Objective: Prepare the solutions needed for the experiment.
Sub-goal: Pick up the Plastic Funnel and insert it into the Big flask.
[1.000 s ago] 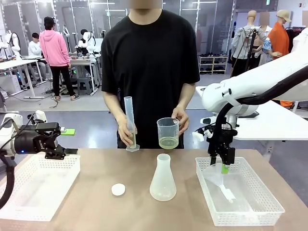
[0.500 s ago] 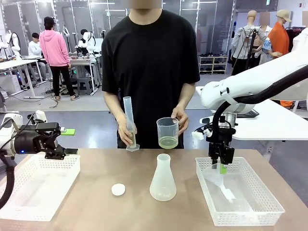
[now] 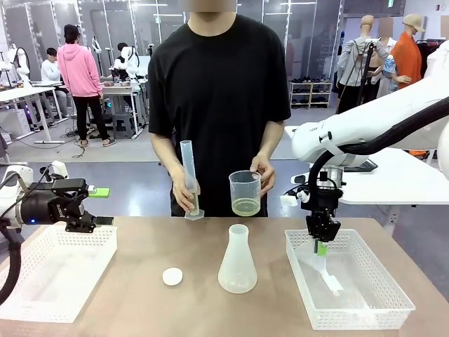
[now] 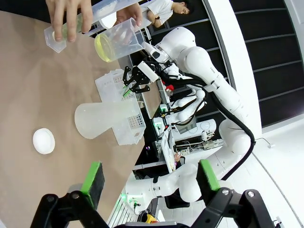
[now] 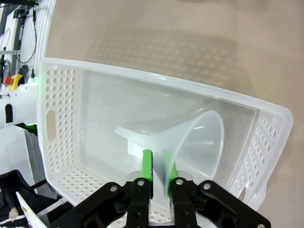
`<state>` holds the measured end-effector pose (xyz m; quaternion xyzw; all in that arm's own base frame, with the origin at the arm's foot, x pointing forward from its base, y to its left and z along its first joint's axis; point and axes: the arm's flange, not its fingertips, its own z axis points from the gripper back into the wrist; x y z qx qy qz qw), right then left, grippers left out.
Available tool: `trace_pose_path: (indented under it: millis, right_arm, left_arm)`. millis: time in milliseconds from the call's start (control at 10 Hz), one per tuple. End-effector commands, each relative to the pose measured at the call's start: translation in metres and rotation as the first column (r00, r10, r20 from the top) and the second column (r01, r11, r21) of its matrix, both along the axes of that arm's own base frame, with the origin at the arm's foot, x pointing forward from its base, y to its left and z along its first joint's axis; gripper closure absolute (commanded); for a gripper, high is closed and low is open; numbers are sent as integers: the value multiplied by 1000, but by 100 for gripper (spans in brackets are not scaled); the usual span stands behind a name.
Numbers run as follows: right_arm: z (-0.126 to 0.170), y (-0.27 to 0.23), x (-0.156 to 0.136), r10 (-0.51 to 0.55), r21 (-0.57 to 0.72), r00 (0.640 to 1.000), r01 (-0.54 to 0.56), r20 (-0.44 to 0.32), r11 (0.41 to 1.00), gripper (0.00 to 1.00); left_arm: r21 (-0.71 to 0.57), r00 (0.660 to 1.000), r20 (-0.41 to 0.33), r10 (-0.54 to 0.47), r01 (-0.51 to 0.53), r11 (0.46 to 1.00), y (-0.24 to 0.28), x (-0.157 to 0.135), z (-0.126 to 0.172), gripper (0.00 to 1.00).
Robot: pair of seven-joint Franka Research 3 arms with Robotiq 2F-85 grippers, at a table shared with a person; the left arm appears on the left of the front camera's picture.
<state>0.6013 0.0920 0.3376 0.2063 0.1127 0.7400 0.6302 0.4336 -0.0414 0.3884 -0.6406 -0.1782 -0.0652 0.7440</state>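
The solutions (image 3: 245,207) form a shallow pale yellow layer in a clear beaker (image 3: 245,191) that the person holds over the table's far edge; the liquid (image 4: 106,48) also shows in the left wrist view. The person's other hand holds a tall measuring cylinder (image 3: 188,175). A frosted conical flask (image 3: 237,261) stands empty at mid-table. My right gripper (image 3: 321,243) reaches down into the right basket (image 3: 393,291), shut on the rim of a clear plastic funnel (image 5: 197,140). My left gripper (image 3: 100,206) hovers open over the left basket (image 3: 42,281), holding nothing.
A small round white cap (image 3: 172,276) lies on the table left of the flask. The funnel's stem (image 3: 331,282) rests on the right basket's floor. The person stands close behind the table's far edge.
My right gripper's fingers have shut on the funnel's rim. The left arm and the person's hands have stayed where they were.
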Motion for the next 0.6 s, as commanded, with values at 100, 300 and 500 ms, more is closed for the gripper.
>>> trace_pose_path:
  millis: [100, 300, 500]
  right_arm:
    - [3, 0, 6, 17, -10, 1000, -17, -13, 1000, 100]
    - [4, -1, 5, 24, 2, 999, -24, -21, 1000, 100]
    - [20, 4, -7, -26, -38, 999, 27, 25, 999, 100]
  left_arm:
    - [-34, 1000, 8, 11, -11, 999, -2, 1, 2, 0]
    - [-34, 1000, 8, 11, -11, 999, -2, 1, 2, 0]
    - [-34, 1000, 8, 11, -11, 999, -2, 1, 2, 0]
